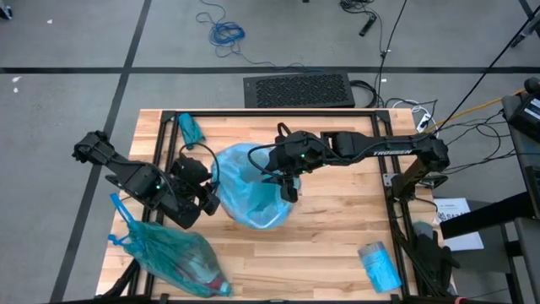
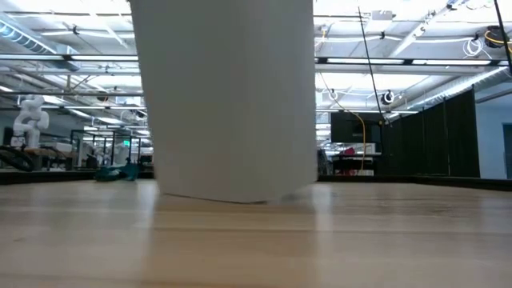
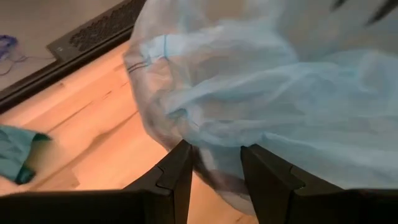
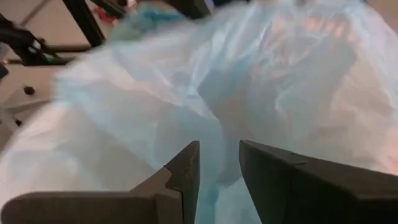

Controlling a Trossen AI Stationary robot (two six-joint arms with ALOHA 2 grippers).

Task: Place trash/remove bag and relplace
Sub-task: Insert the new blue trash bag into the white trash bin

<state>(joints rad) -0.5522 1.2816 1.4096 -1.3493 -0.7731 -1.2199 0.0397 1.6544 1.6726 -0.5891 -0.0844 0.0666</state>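
A pale blue bin liner (image 1: pixel 253 192) sat draped over the white bin (image 2: pixel 228 96) at mid-bench (image 1: pixel 337 245). The left end effector (image 3: pixel 214 168) was part open at its rim film; the right end effector (image 4: pixel 219 165) was part open at the opposite side. A filled teal trash bag (image 1: pixel 173 253) lay at the bench's near left corner.

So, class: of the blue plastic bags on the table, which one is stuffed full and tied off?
The darker teal bag at the table's front left corner, lying beside the left arm.

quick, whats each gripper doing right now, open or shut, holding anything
Left gripper: part open at the edge of the light blue bag over the bin.
Right gripper: part open at a fold of the same bag, on its other side.
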